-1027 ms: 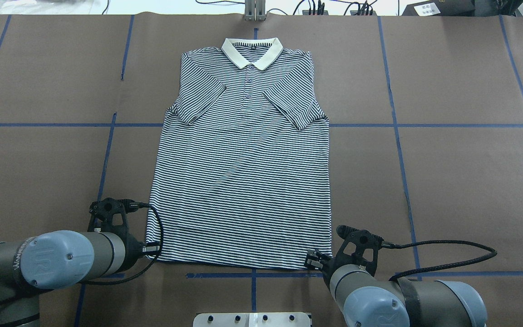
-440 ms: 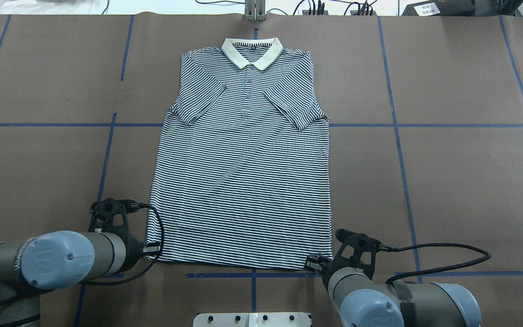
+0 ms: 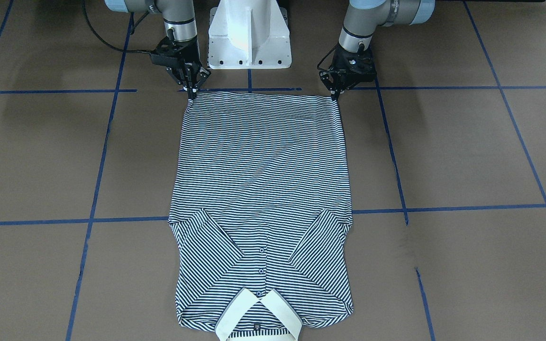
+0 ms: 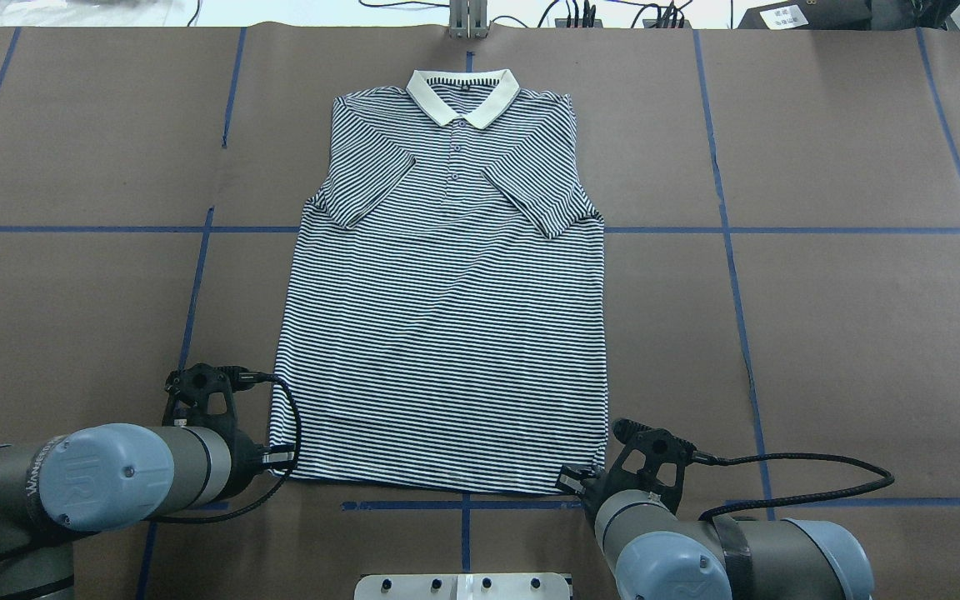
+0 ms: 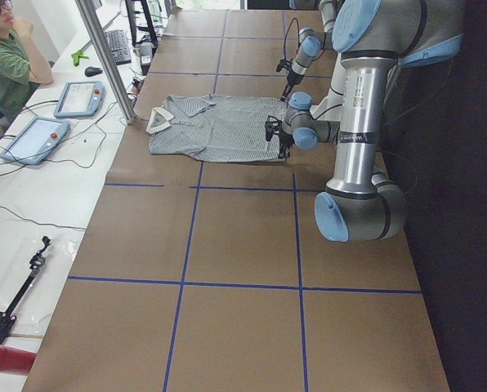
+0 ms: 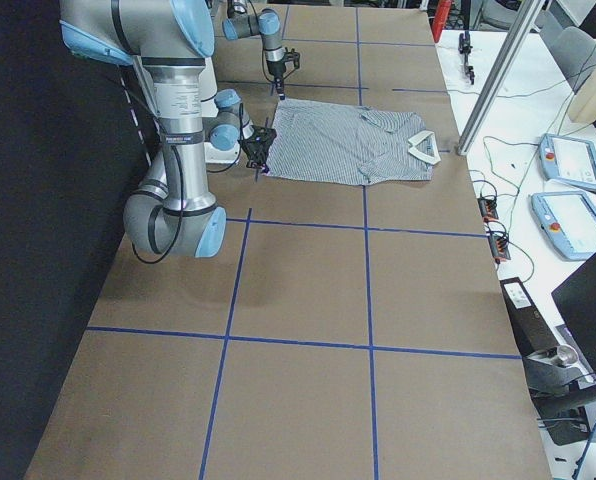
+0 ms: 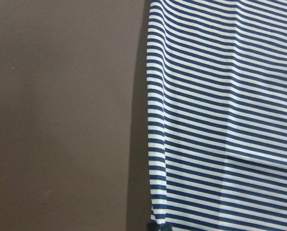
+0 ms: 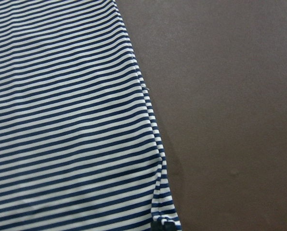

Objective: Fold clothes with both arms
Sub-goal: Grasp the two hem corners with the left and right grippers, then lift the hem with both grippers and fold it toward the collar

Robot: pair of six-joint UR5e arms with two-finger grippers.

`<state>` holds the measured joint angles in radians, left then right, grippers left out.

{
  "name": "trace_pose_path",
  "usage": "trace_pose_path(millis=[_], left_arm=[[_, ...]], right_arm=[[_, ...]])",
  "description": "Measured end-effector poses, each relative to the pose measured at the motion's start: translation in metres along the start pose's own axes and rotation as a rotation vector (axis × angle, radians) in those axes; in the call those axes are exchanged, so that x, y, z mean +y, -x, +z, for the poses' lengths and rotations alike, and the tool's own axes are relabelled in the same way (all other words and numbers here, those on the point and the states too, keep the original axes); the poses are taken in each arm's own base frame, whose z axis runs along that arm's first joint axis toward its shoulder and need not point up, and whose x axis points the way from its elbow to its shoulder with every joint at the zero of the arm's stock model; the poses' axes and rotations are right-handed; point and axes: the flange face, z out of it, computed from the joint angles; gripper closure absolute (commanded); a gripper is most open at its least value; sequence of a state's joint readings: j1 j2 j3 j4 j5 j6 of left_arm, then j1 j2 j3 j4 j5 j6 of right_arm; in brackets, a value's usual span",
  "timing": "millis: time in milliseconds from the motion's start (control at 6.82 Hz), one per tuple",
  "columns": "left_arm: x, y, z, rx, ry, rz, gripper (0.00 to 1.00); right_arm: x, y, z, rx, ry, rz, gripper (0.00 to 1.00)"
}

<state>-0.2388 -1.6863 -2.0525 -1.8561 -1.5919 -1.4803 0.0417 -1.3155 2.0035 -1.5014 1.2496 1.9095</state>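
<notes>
Front-facing view: striped navy-and-white polo shirt [image 3: 261,166] lies flat, collar farthest from the robot; left gripper [image 3: 335,96] and right gripper [image 3: 191,94] each pinch a hem corner, fingers closed.
Overhead view: bare brown tabletop [image 4: 847,333] flanks both side edges.
Wrist views: side edges rest on the tabletop.

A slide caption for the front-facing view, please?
Left gripper and right gripper pinch hem corners of a flat striped polo shirt.

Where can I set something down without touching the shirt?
Bare table on both sides of the polo shirt, out to the blue tape lines and beyond. Crowded along the hem: left gripper and right gripper sit at its corners, pedestal close by.
</notes>
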Motion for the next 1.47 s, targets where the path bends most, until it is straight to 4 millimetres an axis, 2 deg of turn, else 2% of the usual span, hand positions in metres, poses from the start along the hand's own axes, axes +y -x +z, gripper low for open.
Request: trace_pose_path(millis=[147,293,440,733,880,1027,1173,1320,1466], left_arm=[[0.000,-0.001,-0.002,0.004,0.001,0.000,1.00],[0.000,-0.004,-0.014,0.019,0.003,0.004,1.00],[0.000,-0.012,-0.045,0.042,0.024,0.020,1.00],[0.004,-0.031,-0.143,0.068,0.083,0.051,1.00],[0.005,-0.040,-0.203,0.088,0.107,0.052,1.00],[0.002,-0.042,-0.246,0.100,0.135,0.040,1.00],[-0.006,-0.043,-0.265,0.098,0.143,0.026,1.00],[-0.015,-0.047,-0.263,0.081,0.135,0.044,1.00],[-0.040,-0.056,-0.249,0.049,0.097,0.079,1.00]], right_arm=[[-0.002,-0.001,0.002,0.004,-0.010,-0.002,1.00],[-0.008,0.001,-0.008,0.007,-0.014,-0.002,1.00],[-0.022,0.004,-0.038,0.011,-0.006,-0.002,1.00],[-0.052,-0.001,-0.137,0.006,0.046,-0.003,1.00],[-0.064,-0.015,-0.194,-0.006,0.090,-0.010,1.00],[-0.078,-0.025,-0.234,-0.017,0.130,-0.006,1.00],[-0.086,-0.025,-0.253,-0.021,0.155,0.006,1.00],[-0.092,-0.013,-0.255,-0.023,0.149,0.004,1.00],[-0.108,0.008,-0.245,-0.023,0.102,-0.019,1.00]])
